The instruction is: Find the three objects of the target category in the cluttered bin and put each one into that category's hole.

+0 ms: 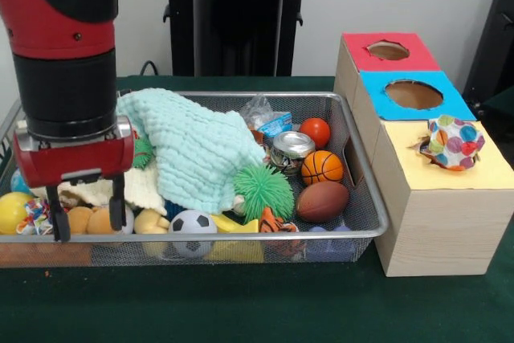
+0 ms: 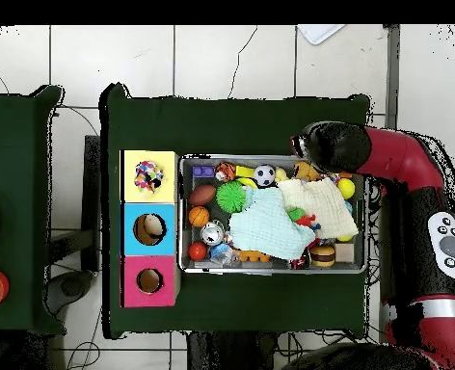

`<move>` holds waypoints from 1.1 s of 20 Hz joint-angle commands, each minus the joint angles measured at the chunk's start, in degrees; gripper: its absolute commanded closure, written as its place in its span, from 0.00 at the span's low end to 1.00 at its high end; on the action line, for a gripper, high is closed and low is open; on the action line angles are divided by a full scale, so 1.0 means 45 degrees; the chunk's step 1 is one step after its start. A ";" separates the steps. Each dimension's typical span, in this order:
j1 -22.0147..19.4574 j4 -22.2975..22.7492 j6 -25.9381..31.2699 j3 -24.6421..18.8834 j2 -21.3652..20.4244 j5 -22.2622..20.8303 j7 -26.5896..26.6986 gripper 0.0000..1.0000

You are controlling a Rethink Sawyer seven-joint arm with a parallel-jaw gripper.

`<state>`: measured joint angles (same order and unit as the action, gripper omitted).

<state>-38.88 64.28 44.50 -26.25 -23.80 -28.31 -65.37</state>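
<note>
The silver wire-mesh bin (image 1: 365, 198) is full of toys and also shows in the overhead view (image 2: 270, 271). One spotted fabric piece (image 1: 454, 142) sits on the yellow top of the wooden box (image 1: 482, 174), covering its hole; the overhead view shows it there too (image 2: 148, 176). A second small spotted piece (image 1: 36, 216) lies at the bin's front left corner. My gripper (image 1: 88, 226) is open and empty, its fingers hanging above the bin's front rim just right of the piece. In the overhead view the arm (image 2: 333, 149) hides the gripper.
A plain mint cloth (image 1: 201, 146) and a cream cloth (image 1: 140, 186) drape over the bin's middle. Around them lie a green spiky ball (image 1: 263, 190), a basketball (image 1: 322, 166), a football (image 1: 323, 201), a soccer ball (image 1: 191, 226) and a can (image 1: 291, 149). Blue-topped (image 1: 450, 106) and red-topped (image 1: 418, 58) boxes stand behind the yellow one.
</note>
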 commanded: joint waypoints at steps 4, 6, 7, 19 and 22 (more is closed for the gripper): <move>-0.0087 -0.0811 0.2386 0.0187 0.0774 -0.1555 0.3641 0.00; -0.0184 -0.0667 0.2462 0.0221 0.0658 -0.1682 0.3675 0.00; -0.0241 -0.0578 0.2489 0.0226 0.0597 -0.1719 0.3676 0.00; -0.1038 0.0346 0.3136 -0.0444 -0.0740 -0.1459 0.4535 0.00; -0.1509 0.0167 0.2478 -0.0587 0.0037 -0.1727 0.4776 0.00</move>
<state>-41.97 62.74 50.87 -26.68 -24.70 -33.39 -64.83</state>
